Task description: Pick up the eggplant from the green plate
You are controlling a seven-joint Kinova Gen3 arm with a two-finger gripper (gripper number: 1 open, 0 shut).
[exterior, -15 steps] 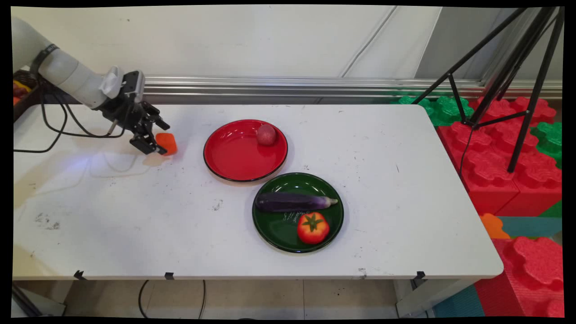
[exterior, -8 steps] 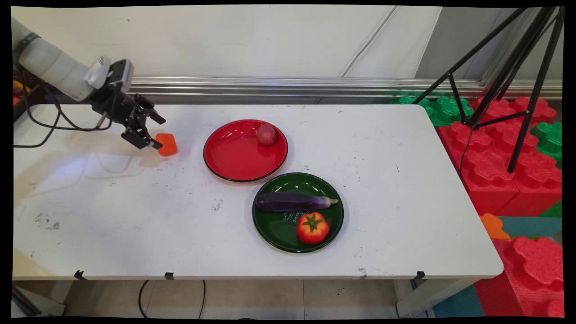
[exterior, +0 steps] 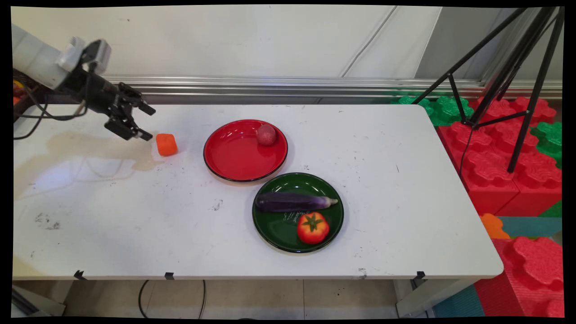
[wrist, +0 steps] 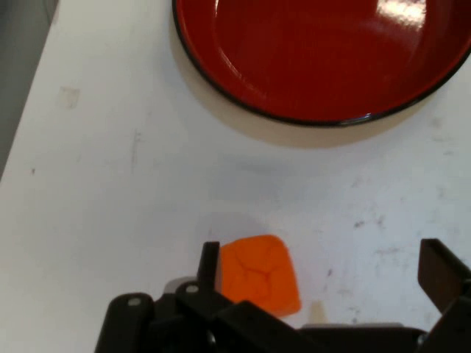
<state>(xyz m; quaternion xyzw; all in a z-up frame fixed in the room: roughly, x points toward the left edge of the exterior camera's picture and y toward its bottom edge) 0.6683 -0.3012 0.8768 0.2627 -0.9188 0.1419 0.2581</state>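
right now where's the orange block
In the main view the orange block lies on the table's far left, between the open gripper and the red plate, touching neither.

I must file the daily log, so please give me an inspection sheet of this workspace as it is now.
Surface: white table, scuffed, faint stain at left.
Things: orange block on table; red plate holding a reddish fruit; green plate holding eggplant and tomato.
Clutter: nothing seen.
Gripper: gripper open, empty, just left of the block.
Cables: black cables hang from arm.
Surroundings: tripod, foam blocks.
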